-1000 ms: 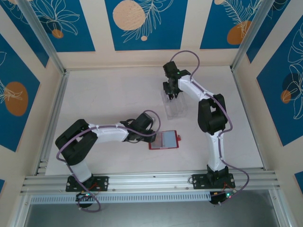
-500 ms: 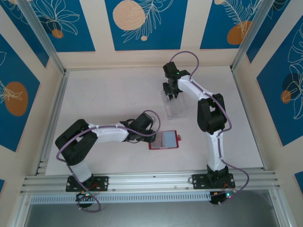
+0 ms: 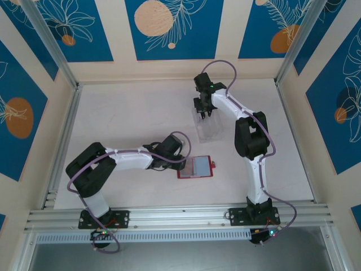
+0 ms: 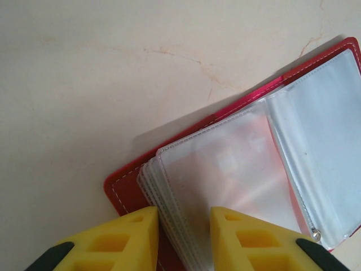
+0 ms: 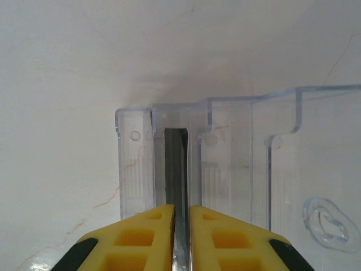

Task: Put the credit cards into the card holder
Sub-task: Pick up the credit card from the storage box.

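One dark card (image 5: 176, 169) stands on its thin edge inside the clear tray (image 5: 237, 164). From the right wrist camera, it sits in the narrow slot at the left end of the tray. It is the one card I can see. The tray has a row of slots side by side, but I cannot count them for sure.

The card holder (image 3: 196, 167) lies flat and open on the table (image 3: 130, 118), near the front and about in the middle. The tray sits farther back, well apart from it. There is one card holder and one tray.

The card holder is red on the outside and has a stack of clear pockets (image 4: 225, 169) inside. The top pocket is lifted a little off the others. Something pink shows through it, but I cannot tell if that is a card or just the red cover. The pockets lie too close together to count.

The right gripper (image 5: 181, 223) is at the tray. Its two yellow fingers (image 5: 141, 237) are almost together, one on each side of the dark card. They are closing around its top edge but do not pinch it yet.

The left gripper (image 4: 184, 231) is at the left edge of the card holder. Its two yellow fingers (image 4: 127, 240) stand part way apart. The edge of the clear pockets lies in the gap between them, spread flat and not squeezed. I cannot tell if the fingertips press down on the card holder
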You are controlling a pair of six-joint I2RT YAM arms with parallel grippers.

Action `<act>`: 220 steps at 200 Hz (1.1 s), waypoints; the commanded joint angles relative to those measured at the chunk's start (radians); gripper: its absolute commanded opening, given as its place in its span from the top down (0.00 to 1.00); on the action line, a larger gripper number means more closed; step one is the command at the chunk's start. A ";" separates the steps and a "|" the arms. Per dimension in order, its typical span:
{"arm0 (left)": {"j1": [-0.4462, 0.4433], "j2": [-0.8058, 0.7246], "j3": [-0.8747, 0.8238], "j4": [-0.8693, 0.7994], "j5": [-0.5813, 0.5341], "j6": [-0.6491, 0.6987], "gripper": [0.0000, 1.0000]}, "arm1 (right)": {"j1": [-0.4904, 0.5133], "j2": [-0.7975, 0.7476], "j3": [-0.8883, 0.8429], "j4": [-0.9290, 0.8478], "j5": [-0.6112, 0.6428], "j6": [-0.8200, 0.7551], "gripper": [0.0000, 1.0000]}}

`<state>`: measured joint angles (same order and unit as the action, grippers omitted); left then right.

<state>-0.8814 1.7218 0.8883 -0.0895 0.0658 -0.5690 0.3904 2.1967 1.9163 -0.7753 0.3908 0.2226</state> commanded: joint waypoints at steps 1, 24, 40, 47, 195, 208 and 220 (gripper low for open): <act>-0.017 0.017 -0.022 -0.054 0.000 -0.002 0.72 | -0.001 0.019 0.033 -0.032 -0.032 -0.021 0.86; -0.016 0.017 -0.020 -0.056 0.000 -0.003 0.72 | -0.003 0.021 0.036 -0.040 -0.040 -0.027 0.88; -0.016 0.015 -0.020 -0.057 -0.001 -0.003 0.72 | -0.007 0.029 0.042 -0.053 -0.054 -0.028 0.87; -0.016 0.015 -0.020 -0.057 -0.002 -0.004 0.72 | -0.008 0.033 0.045 -0.058 -0.056 -0.030 0.87; -0.016 0.019 -0.020 -0.058 -0.002 -0.010 0.72 | -0.004 -0.074 0.056 -0.061 -0.040 -0.029 1.00; -0.016 0.019 -0.020 -0.058 -0.001 -0.012 0.72 | 0.000 -0.111 0.054 -0.062 -0.032 -0.027 1.00; -0.016 0.018 -0.022 -0.056 0.001 -0.012 0.72 | 0.006 -0.149 0.047 -0.060 -0.023 -0.028 1.00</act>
<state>-0.8814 1.7218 0.8883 -0.0895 0.0658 -0.5697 0.3866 2.1742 1.9392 -0.8207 0.3569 0.2012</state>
